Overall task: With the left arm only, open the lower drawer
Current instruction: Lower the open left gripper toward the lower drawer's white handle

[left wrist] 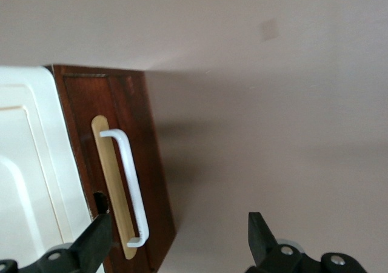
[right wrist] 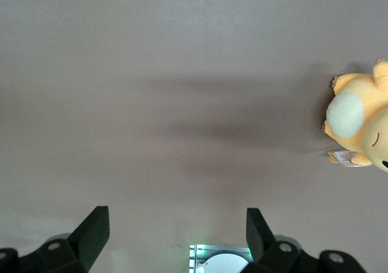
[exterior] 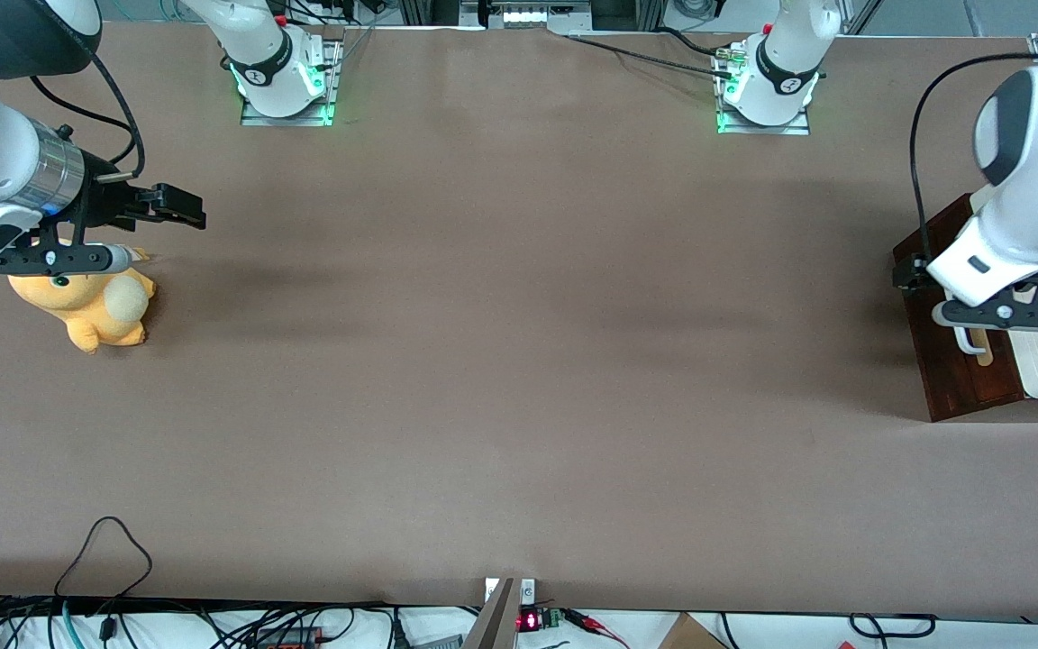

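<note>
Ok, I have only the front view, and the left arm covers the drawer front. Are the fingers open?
Observer: Yes. In the left wrist view the gripper is open, over the white handle.
Operator: Does a finger touch it?
Observer: No contact shows; one handle end lies between the fingers, close to one.
Operator: Is the drawer out already?
Observer: No, the dark drawer front sits against the cream cabinet top; no pale box shows.

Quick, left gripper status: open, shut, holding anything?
Left gripper: open, holding nothing, hovering above the lower drawer front beside its white handle.
</note>
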### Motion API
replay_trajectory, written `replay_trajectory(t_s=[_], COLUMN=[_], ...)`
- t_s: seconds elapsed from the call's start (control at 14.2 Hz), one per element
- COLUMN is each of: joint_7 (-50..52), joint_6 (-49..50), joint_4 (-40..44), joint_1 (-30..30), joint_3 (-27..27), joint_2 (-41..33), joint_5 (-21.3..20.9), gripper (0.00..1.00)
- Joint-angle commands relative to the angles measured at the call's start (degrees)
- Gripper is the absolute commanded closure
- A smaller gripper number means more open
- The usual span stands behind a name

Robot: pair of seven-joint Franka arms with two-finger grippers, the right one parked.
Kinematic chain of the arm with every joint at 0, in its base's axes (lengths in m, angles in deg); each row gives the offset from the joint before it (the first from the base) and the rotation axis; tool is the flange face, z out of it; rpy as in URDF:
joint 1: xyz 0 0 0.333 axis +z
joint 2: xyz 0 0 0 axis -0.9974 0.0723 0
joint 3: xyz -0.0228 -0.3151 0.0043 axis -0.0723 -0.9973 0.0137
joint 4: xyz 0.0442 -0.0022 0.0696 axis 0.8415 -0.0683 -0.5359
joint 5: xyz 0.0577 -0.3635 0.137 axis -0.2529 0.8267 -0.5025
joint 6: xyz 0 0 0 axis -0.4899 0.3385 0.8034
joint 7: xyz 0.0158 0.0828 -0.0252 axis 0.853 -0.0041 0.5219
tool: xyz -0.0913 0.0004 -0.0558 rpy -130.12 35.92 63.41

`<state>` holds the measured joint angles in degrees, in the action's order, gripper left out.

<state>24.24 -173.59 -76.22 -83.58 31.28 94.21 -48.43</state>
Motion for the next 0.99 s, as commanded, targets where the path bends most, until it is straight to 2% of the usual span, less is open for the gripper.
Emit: replay_trajectory(t_s=[0.0,0.28,0.49,0.7,0.92], joint_7=[9.4,28.3,31.2,33.1,33.6], joint_6=[-2.2,-2.0,-1.5,2.2,3.6], joint_4=[-4.6,-10.2,-12.4,-14.3,-14.7], joint_1=[-1.5,-4.5,-4.6,-4.6,-4.7], joint_3=[-0.9,-2.3,-2.7,-2.7,-2.8], joint_2=[1.2,4.4,6.0,7.1,9.0], joint_5=[-7.1,-19.5,-26.1,-36.4,-43.1], gripper=[0.01,0.01,0.02,0.02,0.04])
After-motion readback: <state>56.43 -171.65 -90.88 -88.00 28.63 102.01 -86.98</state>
